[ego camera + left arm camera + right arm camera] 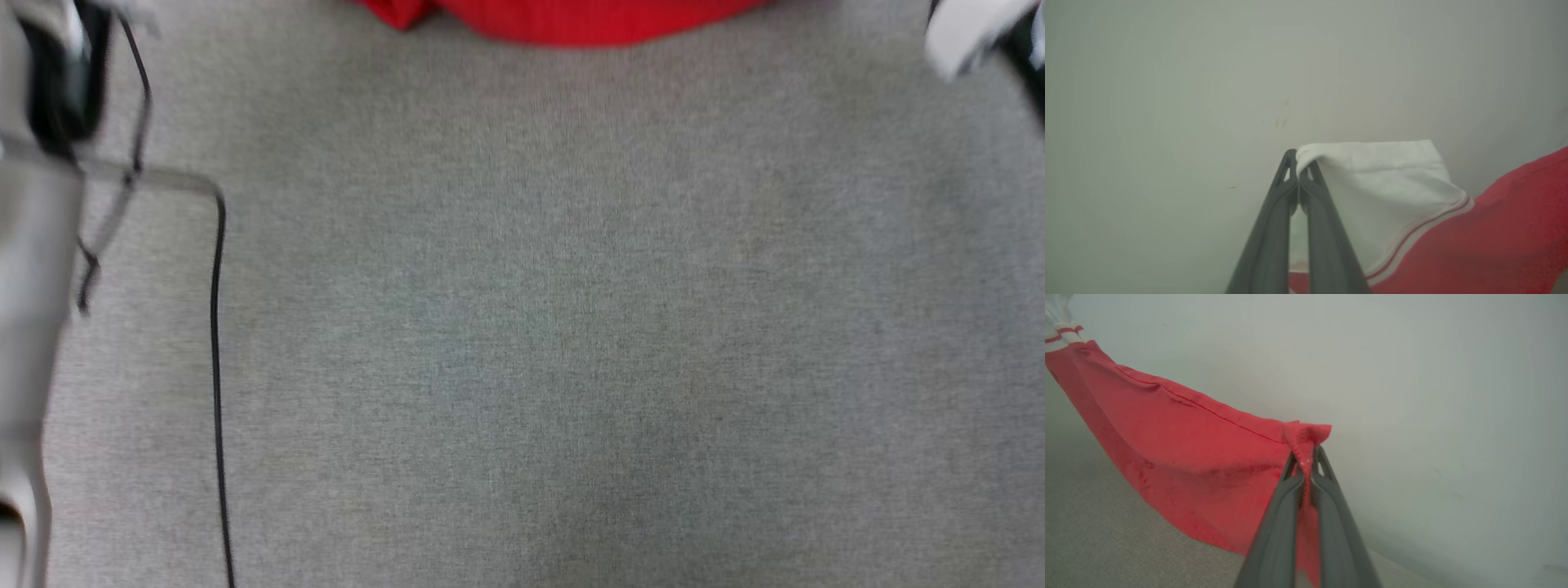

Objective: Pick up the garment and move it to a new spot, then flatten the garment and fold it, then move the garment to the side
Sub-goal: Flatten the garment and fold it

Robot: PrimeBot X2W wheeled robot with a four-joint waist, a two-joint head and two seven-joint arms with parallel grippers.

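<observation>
- Left wrist view: the left claw (1298, 165) is pinched tight on the edge of the white sleeve (1384, 183) of the shirt (1502, 237).
- The right claw (1306, 455) is clamped shut on a red corner along the stitched hem.
- The shirt hangs stretched between them, its red middle sagging toward the grey cloth surface (522, 327); I can't tell if it touches.
- It looks light, soft and limp. The seamed edges and corners seem the best places to grip, as the doubled cloth should slip less.

garment (571, 20) ahead, cable (216, 367) at left
</observation>
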